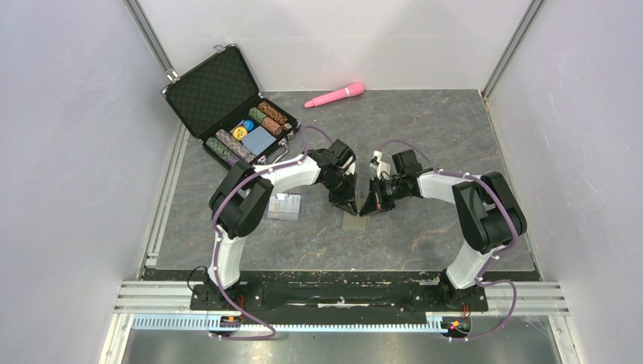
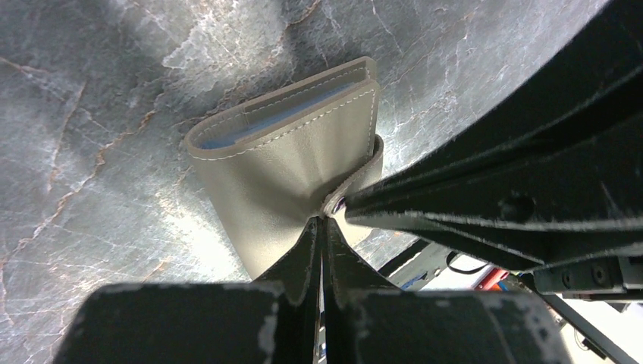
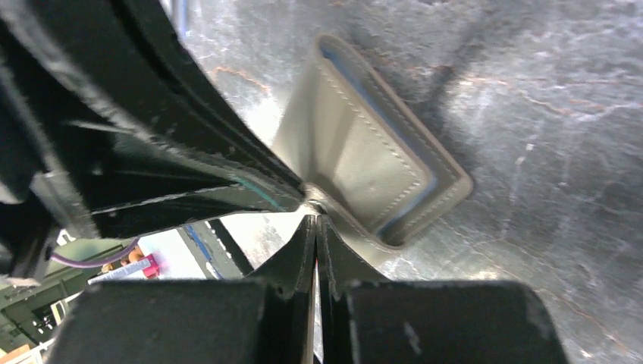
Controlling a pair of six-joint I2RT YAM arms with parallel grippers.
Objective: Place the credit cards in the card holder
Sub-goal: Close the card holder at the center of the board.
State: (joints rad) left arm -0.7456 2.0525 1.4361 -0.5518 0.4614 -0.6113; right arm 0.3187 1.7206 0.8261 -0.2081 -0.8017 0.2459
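The small khaki-tan folding leather card holder [image 1: 355, 222] lies folded at the centre of the top view, just below the spot where both arms' tips meet, so neither arm is nearer. The left gripper [image 1: 347, 205] is squeezed shut and seems to pinch the cover's near edge, and the right gripper [image 1: 368, 206] is closed tight on what looks like the snap tab [image 2: 362, 173]. From that shared corner the holder's body runs away from both, while the pale whitish-grey credit cards [image 1: 284, 205] sit left of centre by the left arm's elbow.
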